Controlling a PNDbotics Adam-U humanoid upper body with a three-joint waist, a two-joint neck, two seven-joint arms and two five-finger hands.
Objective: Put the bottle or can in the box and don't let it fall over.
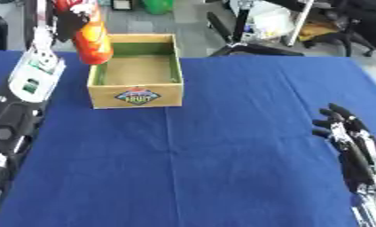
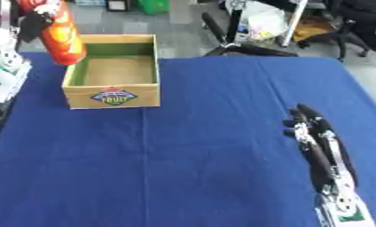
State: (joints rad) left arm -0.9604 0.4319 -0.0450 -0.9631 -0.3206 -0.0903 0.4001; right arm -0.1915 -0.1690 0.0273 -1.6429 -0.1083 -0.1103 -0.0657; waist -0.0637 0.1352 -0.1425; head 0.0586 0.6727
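Left hand at upper left of view, raised above table level, dark fingers wrapped round the upper part of an orange can. Can held in the air, roughly upright with a slight tilt, red near the top, lower end hanging over the near-left corner of the box, at or just above the rim; contact with rim not resolvable. Left forearm white and grey, running down the left edge of the table to darker segments near the lower left corner.

Right hand at lower right, held in the air over the cloth, fingers straight and pointing away from the body, holding nothing, well apart from box and can. Right forearm running back to the lower right corner.

Box: open-topped, wood-coloured, green inner walls, brown floor visible inside, a diamond-shaped label on the front face. Standing on the blue tablecloth toward the far left of the table.
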